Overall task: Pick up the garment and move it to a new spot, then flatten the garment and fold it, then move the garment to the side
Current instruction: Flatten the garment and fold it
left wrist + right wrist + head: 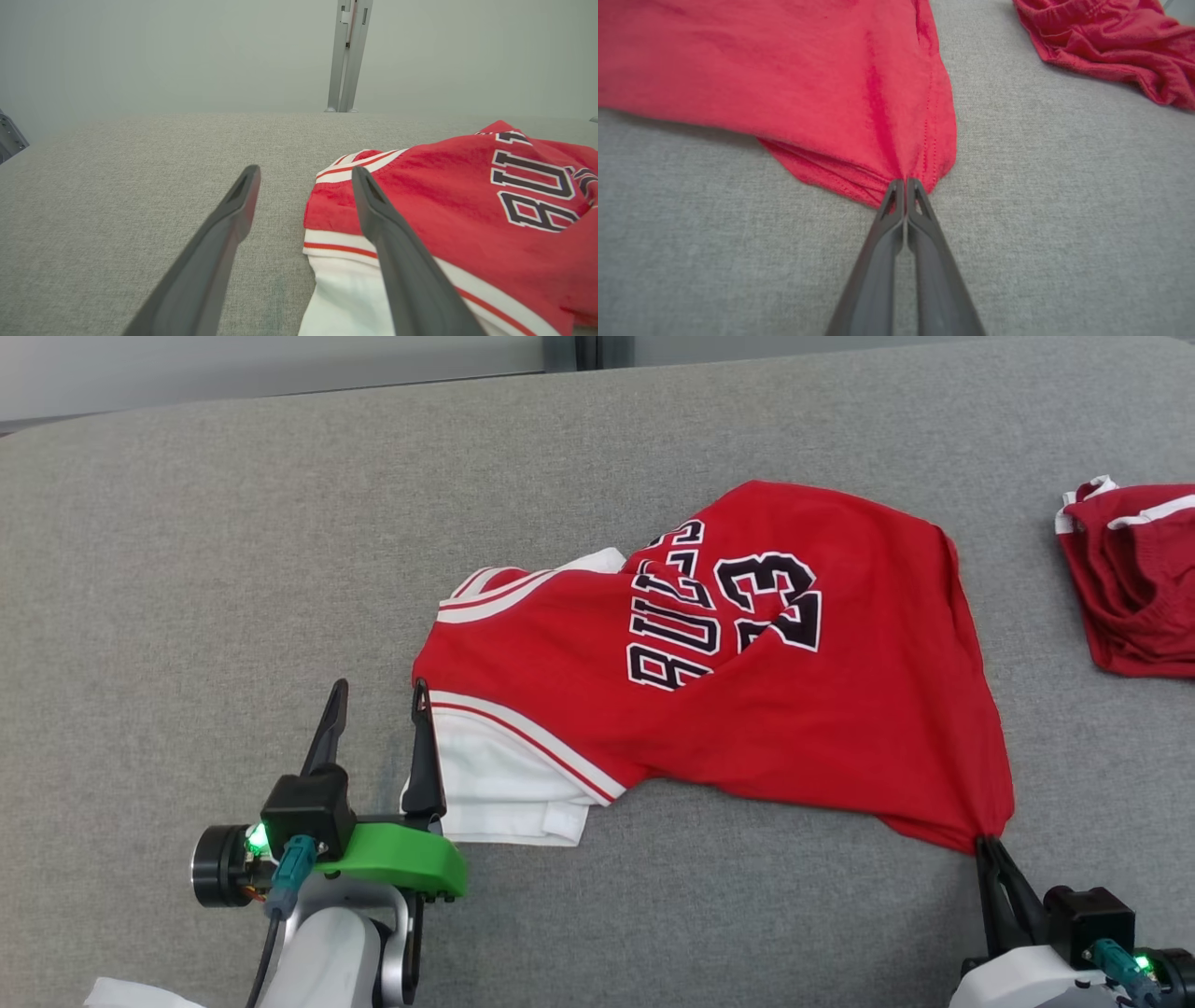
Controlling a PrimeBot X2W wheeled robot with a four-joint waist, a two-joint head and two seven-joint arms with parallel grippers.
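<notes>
A grey, fabric-covered table [187,569] with a rounded far left corner carries the work. Beyond its far edge stands a plain pale wall [280,359], with a slim grey metal post [348,56] rising just behind that edge. A red basketball jersey [747,691] lies rumpled across the middle of the table, somewhat toward the right; its black-and-white lettering and the number 23 face up, and white trim with red stripes and a white lining show at its left end. The left gripper [381,686] sits at that left end with its two dark fingers spread wide apart, one over bare table, the other at the jersey's trimmed edge, holding nothing. The right gripper [987,847] is pressed closed, pinching the jersey's near right corner, and the cloth puckers at its tips. A second red garment [1134,579] with white trim lies crumpled apart from the jersey, farther toward the table's right side.
</notes>
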